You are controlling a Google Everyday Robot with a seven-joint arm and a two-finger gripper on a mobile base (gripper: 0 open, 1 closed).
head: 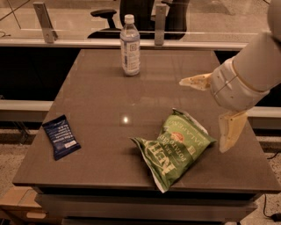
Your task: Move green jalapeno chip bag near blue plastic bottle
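Observation:
The green jalapeno chip bag (175, 146) lies flat on the brown table (96, 92), near its front edge, right of centre. The blue plastic bottle (130, 46) stands upright at the table's far side, well apart from the bag. My gripper (210, 110) hangs above the table's right side, just right of and above the bag. Its two pale fingers are spread wide, one finger (195, 81) pointing left and the other (230, 129) pointing down. It holds nothing and does not touch the bag.
A small dark-blue flat packet (61, 136) lies near the table's front left edge. Behind the table runs a glass partition with metal posts (44, 19), and an office chair stands beyond it. My white arm (254, 66) reaches in from the upper right.

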